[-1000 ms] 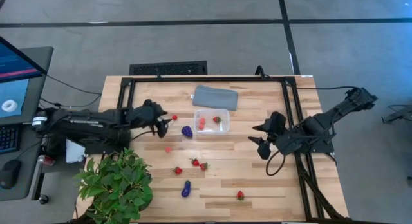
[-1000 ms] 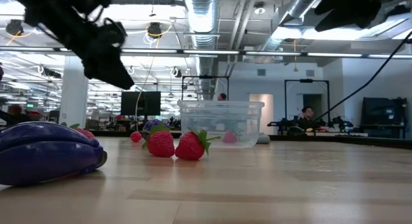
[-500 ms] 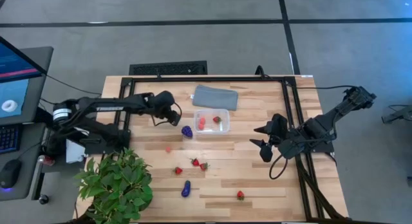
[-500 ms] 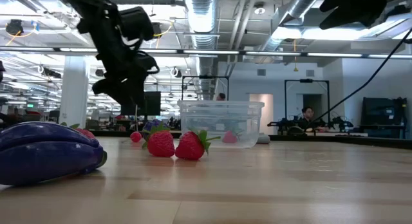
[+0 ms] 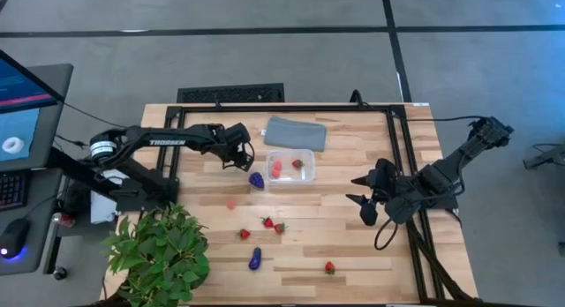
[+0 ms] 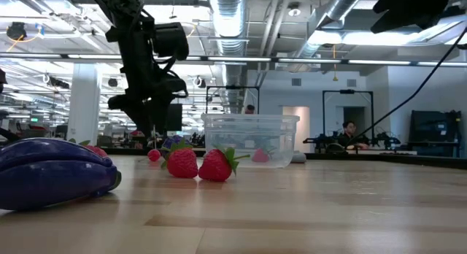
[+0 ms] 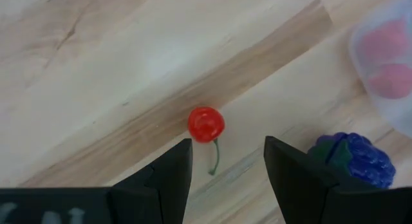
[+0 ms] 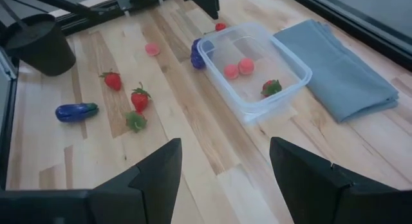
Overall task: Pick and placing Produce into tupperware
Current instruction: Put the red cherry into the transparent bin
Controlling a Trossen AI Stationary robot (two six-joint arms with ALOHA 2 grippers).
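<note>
Left gripper [image 7: 226, 161]: I have it poised over the cherry [image 7: 206, 124], fingers spread wide with nothing between them, and the fruit sits off-centre in the gap, toward the left finger, ready for a descent.
Cherry: lying on the table [image 5: 353, 245] just beside the purple berry [image 5: 256, 179], near the tupperware [image 5: 290, 167].
Tupperware: it sits mid-table and already holds two pink pieces and a strawberry.
Loose produce: strawberries [image 5: 267, 222] and the eggplant [image 5: 255, 258] lie scattered nearer the plant [image 5: 161, 254].
Right gripper [image 8: 223, 161]: parked clear of the work, fingers wide, empty.
</note>
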